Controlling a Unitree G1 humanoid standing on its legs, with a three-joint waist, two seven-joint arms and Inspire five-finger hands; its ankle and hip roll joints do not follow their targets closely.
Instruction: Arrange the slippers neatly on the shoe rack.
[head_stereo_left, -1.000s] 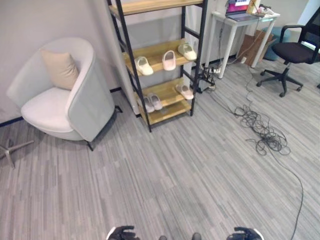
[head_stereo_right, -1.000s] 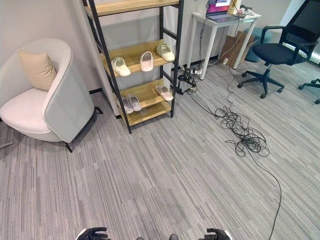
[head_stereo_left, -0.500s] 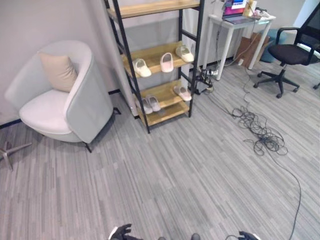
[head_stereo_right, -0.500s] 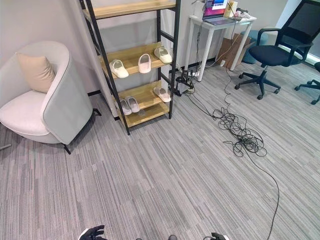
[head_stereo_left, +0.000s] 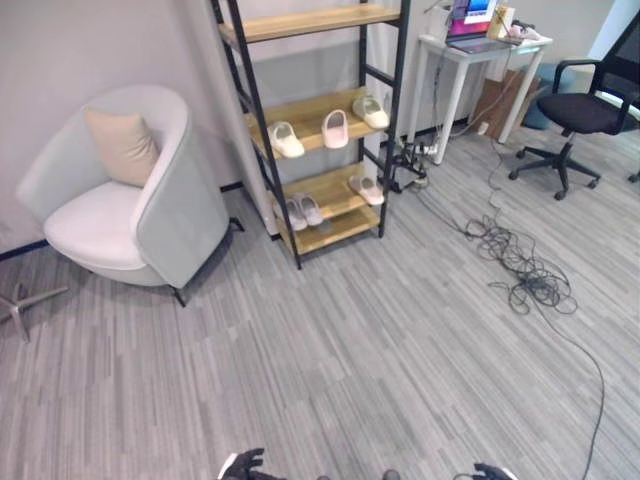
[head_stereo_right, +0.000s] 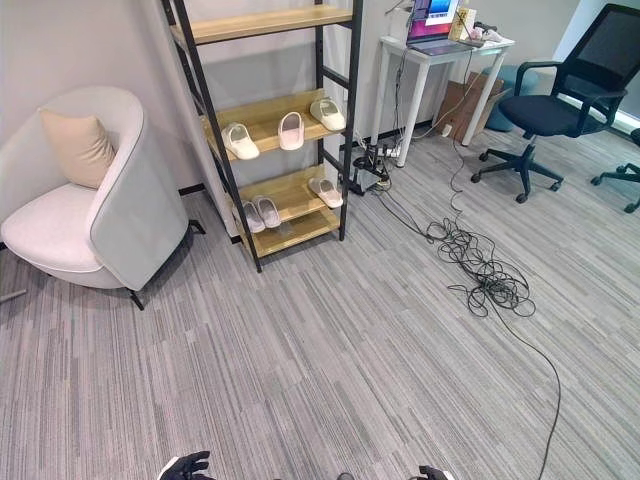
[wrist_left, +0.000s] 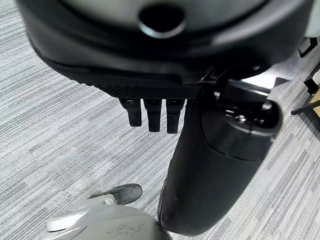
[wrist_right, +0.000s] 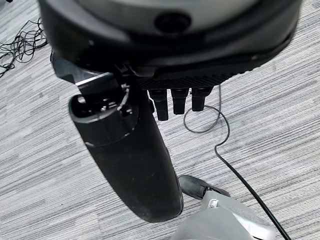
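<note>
Wooden shoe rack (head_stereo_left: 330, 112) holds pale slippers (head_stereo_left: 336, 128) on two shelves. Left hand (wrist_left: 150, 107) and right hand (wrist_right: 175, 97) hang empty, fingers relaxed and apart.

One shoe rack (head_stereo_left: 255, 120) with three wooden shelves in sight: top (head_stereo_left: 310, 18), middle (head_stereo_left: 312, 108), bottom (head_stereo_left: 330, 195).

Six slippers in all. Three lie on the middle shelf: one (head_stereo_left: 286, 139), two (head_stereo_left: 335, 128), three (head_stereo_left: 371, 110). Three lie on the bottom shelf: a close pair (head_stereo_left: 303, 210) and a single (head_stereo_left: 366, 189).

One armchair (head_stereo_left: 120, 200), with one cushion (head_stereo_left: 122, 145) on it. One worktop (head_stereo_left: 480, 50) carrying one laptop (head_stereo_left: 470, 20). Two office chairs (head_stereo_left: 580, 110). One tangle of cable (head_stereo_left: 520, 265) on the floor (head_stereo_left: 350, 350).

Two hands: left hand (head_stereo_left: 243, 466) and right hand (head_stereo_left: 487, 472).
</note>
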